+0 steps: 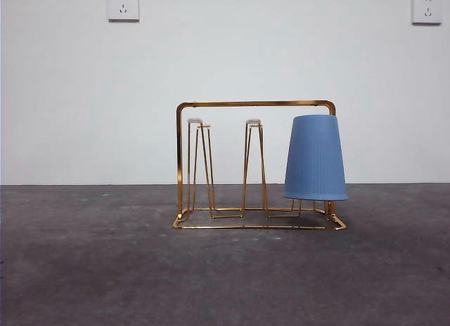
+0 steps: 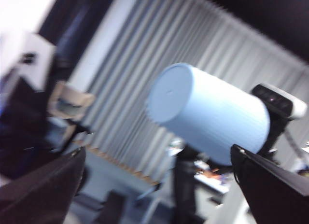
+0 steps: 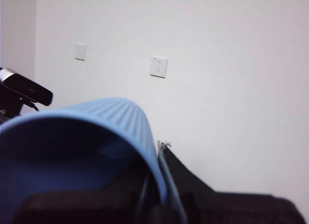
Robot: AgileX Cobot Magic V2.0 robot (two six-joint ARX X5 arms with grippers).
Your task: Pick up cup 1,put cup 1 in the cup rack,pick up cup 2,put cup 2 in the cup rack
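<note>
A gold metal wire cup rack (image 1: 256, 103) with a rectangular base and a tall arched frame stands on the dark grey table (image 1: 105, 270), in front of a white wall with two white wall sockets (image 1: 123, 4). An upturned blue ribbed plastic cup (image 1: 315, 157) hangs mouth down over the rack's right-hand end, its flat bottom just below the top bar of the arch and its rim above the base wire. To its left, two narrow upright white-tipped pegs (image 1: 195, 121) are bare. A second light blue ribbed cup (image 3: 111, 118) is held in the air by the right gripper (image 3: 161, 180), whose black jaws pinch the cup's rim, one jaw inside the mouth and one outside against the ribbed wall; the cup lies tilted with its open mouth towards that wrist and the white wall behind it. The left wrist view shows the same second cup (image 2: 207, 120) from its closed flat bottom, with a small black and grey camera (image 2: 280, 99) just behind it. The left gripper (image 2: 158, 150) holds nothing; its jaws are spread wide, apart from the cup. The background there is blurred.
</note>
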